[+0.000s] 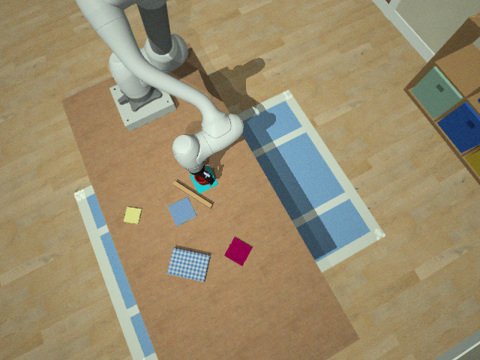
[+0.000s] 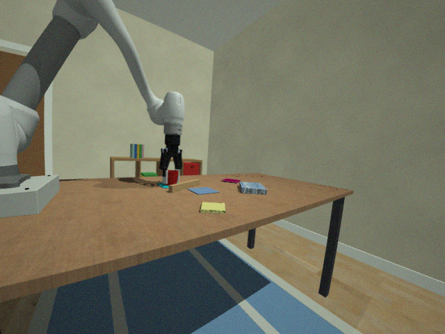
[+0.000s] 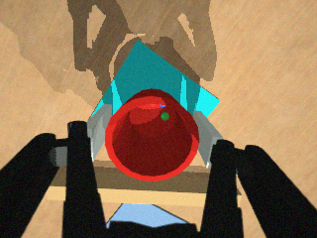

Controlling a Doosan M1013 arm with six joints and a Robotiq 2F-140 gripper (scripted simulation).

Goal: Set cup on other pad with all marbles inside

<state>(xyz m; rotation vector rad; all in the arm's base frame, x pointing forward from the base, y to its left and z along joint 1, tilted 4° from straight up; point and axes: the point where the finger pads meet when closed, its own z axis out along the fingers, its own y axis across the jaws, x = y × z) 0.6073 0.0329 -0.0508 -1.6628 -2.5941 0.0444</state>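
The red cup (image 3: 153, 135) stands upright on the cyan pad (image 3: 154, 79), just behind the wooden rail (image 3: 149, 185). A green marble (image 3: 164, 116) and a blue one (image 3: 162, 105) lie inside it. My gripper (image 3: 152, 119) straddles the cup from above, and its grey finger pads stand slightly off the cup's sides, so it is open. In the top view the cup (image 1: 201, 178) and gripper (image 1: 206, 176) sit over the cyan pad (image 1: 204, 182), with the rail (image 1: 193, 193) between it and the light blue pad (image 1: 181, 211). The exterior view shows the cup (image 2: 172, 177) on the table under the gripper (image 2: 171, 167).
A yellow pad (image 1: 132, 214), a blue checkered block (image 1: 188, 264) and a magenta square (image 1: 238, 250) lie further along the table. The robot base (image 1: 141, 106) stands at the far end. A shelf (image 2: 154, 167) is behind the table.
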